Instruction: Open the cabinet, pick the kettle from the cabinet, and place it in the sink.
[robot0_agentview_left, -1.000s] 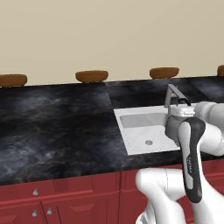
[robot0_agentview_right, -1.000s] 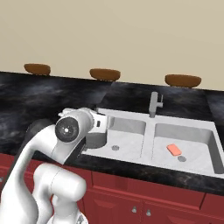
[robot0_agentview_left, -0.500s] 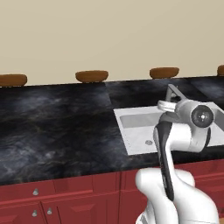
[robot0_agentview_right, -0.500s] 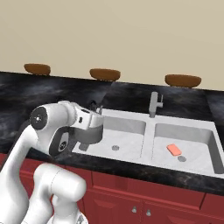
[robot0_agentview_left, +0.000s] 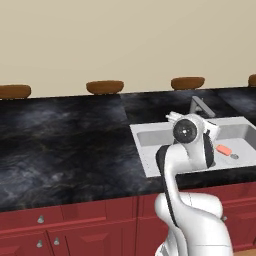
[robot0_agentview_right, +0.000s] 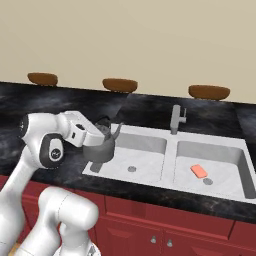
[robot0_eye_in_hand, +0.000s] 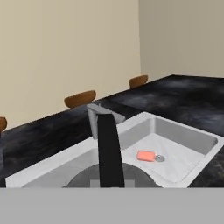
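Observation:
My gripper (robot0_agentview_right: 102, 131) is shut on the arched handle of the grey kettle (robot0_agentview_right: 100, 149). It holds the kettle upright at the left rim of the sink (robot0_agentview_right: 150, 176), with the spout pointing over the left basin. I cannot tell whether the kettle touches the rim. In the hand view the dark handle (robot0_eye_in_hand: 109, 148) rises over the kettle's rounded top (robot0_eye_in_hand: 131, 177), and the sink (robot0_eye_in_hand: 192, 135) stretches away behind it. In the left base view my own arm hides the kettle, and the sink (robot0_agentview_left: 145, 155) lies behind it. The cabinet is below the counter.
An orange sponge (robot0_agentview_right: 198, 171) lies by the right basin's drain. The grey faucet (robot0_agentview_right: 176, 119) stands behind the divider. Brown stools (robot0_agentview_right: 120, 85) line the back of the black counter (robot0_agentview_right: 30, 100). Red drawers (robot0_agentview_left: 50, 235) run below the counter.
The arm's upper links have swung round, and the elbow has moved to the left in the right base view. The kettle has stayed at the sink's left rim, shifting only slightly.

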